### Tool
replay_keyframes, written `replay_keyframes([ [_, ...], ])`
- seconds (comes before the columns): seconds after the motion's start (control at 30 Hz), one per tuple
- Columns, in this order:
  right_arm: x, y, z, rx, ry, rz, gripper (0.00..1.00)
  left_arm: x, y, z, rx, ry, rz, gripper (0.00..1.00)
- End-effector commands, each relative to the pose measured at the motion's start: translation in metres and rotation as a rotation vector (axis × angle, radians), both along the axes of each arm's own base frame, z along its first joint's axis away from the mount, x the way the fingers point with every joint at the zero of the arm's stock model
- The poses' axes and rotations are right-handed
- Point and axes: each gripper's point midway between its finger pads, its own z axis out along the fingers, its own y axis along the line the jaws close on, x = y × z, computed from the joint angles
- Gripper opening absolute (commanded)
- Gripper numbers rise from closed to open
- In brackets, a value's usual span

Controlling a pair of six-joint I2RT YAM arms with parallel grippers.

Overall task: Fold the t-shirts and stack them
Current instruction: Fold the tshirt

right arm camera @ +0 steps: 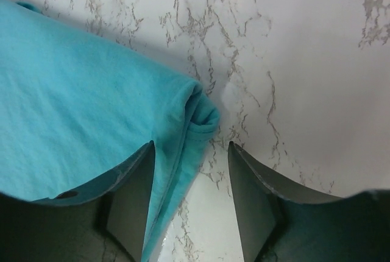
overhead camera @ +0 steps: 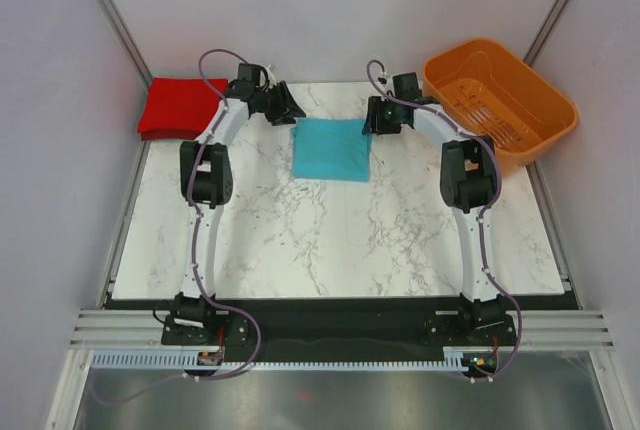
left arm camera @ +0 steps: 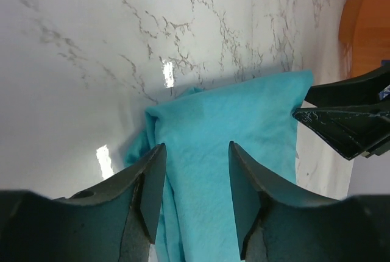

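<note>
Found the left gripper (left arm camera: 197,147) with jaws apart and clamped on nothing, the folded teal-blue cloth t-shirt (left arm camera: 244,128) lying flat directly beneath and ahead of its fingertips on the white marble-patterned table (left arm camera: 79,61). Found the right gripper (right arm camera: 191,146) likewise parted and empty, a folded corner of that shirt just beneath the gap between its fingers. Saw the folded bright red cloth t-shirt (overhead camera: 178,105) lying off to the left of the left gripper, apart from the teal one.

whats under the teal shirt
The teal t-shirt lies folded on the marble table, which shows beside it. At its edges only its own folded layers show. Anything directly beneath is covered by the cloth.
</note>
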Motion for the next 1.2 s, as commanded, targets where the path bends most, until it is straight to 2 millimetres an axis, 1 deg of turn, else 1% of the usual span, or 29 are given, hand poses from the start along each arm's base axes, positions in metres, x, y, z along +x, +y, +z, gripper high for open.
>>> replay_keyframes([
  [0.0,0.007,0.006,0.061,0.072,-0.096,0.013,0.60,0.001,0.037,0.085,-0.007,-0.125,0.081,0.54],
  [0.03,0.001,0.005,0.058,0.077,-0.076,0.008,0.61,-0.005,0.044,0.106,0.007,-0.156,0.096,0.55],
  [0.07,-0.004,0.006,0.070,0.087,-0.088,0.011,0.62,-0.011,0.048,0.105,0.016,-0.148,0.101,0.54],
  [0.1,-0.008,0.005,0.071,0.095,-0.079,0.006,0.62,-0.024,0.048,0.090,0.021,-0.102,0.089,0.54],
  [0.13,-0.018,0.005,0.063,0.098,-0.045,0.006,0.61,-0.032,0.047,0.091,0.021,-0.097,0.077,0.53],
  [0.17,-0.024,0.007,0.074,0.113,-0.052,0.012,0.61,-0.041,0.043,0.102,0.018,-0.112,0.062,0.53],
  [0.2,-0.029,0.007,0.077,0.120,-0.045,0.014,0.61,-0.057,0.040,0.087,0.015,-0.066,0.042,0.52],
  [0.23,-0.040,0.005,0.068,0.121,-0.012,0.016,0.60,-0.066,0.037,0.083,0.016,-0.054,0.026,0.52],
  [0.27,-0.048,0.010,0.078,0.145,-0.014,0.045,0.60,-0.076,0.033,0.091,0.015,-0.062,0.012,0.52],
  [0.3,-0.055,0.011,0.077,0.155,-0.002,0.066,0.61,-0.091,0.032,0.072,0.020,-0.014,-0.001,0.52],
  [0.33,-0.065,0.014,0.074,0.164,0.018,0.100,0.61,-0.099,0.030,0.067,0.026,-0.009,-0.016,0.53],
  [0.37,-0.074,0.017,0.078,0.177,0.022,0.146,0.62,-0.106,0.030,0.063,0.029,0.001,-0.023,0.54],
  [0.4,-0.082,0.017,0.071,0.180,0.044,0.159,0.62,-0.117,0.029,0.056,0.029,0.013,-0.037,0.55],
  [0.47,-0.092,0.019,0.069,0.195,0.058,0.185,0.62,-0.126,0.028,0.047,0.036,0.023,-0.048,0.57],
  [0.5,-0.099,0.022,0.063,0.211,0.083,0.200,0.62,-0.132,0.029,0.038,0.044,0.040,-0.050,0.57],
  [0.63,-0.112,0.026,0.045,0.204,0.122,0.228,0.62,-0.140,0.026,0.017,0.060,0.062,-0.071,0.57],
  [0.7,-0.121,0.025,0.034,0.192,0.144,0.238,0.62,-0.142,0.024,0.009,0.064,0.074,-0.080,0.57],
  [0.73,-0.122,0.023,0.031,0.184,0.147,0.235,0.62,-0.143,0.022,0.002,0.066,0.091,-0.084,0.56],
  [0.8,-0.129,0.022,0.020,0.174,0.168,0.240,0.62,-0.145,0.019,-0.004,0.066,0.103,-0.093,0.56],
  [0.87,-0.131,0.020,0.012,0.168,0.181,0.236,0.61,-0.148,0.016,-0.013,0.076,0.120,-0.097,0.54],
  [0.97,-0.135,0.019,0.003,0.166,0.198,0.237,0.59,-0.151,0.015,-0.024,0.092,0.141,-0.096,0.48],
  [1.0,-0.137,0.017,0.000,0.164,0.205,0.234,0.58,-0.152,0.015,-0.026,0.100,0.144,-0.092,0.41],
  [1.03,-0.139,0.017,-0.004,0.161,0.212,0.235,0.56,-0.152,0.017,-0.026,0.103,0.148,-0.083,0.36],
  [1.07,-0.139,0.017,-0.003,0.163,0.204,0.231,0.54,-0.152,0.017,-0.028,0.106,0.156,-0.076,0.30],
  [1.1,-0.143,0.016,-0.008,0.162,0.217,0.225,0.53,-0.155,0.018,-0.030,0.108,0.164,-0.076,0.30],
  [1.17,-0.144,0.016,-0.009,0.166,0.211,0.215,0.41,-0.157,0.018,-0.032,0.108,0.168,-0.077,0.30],
])
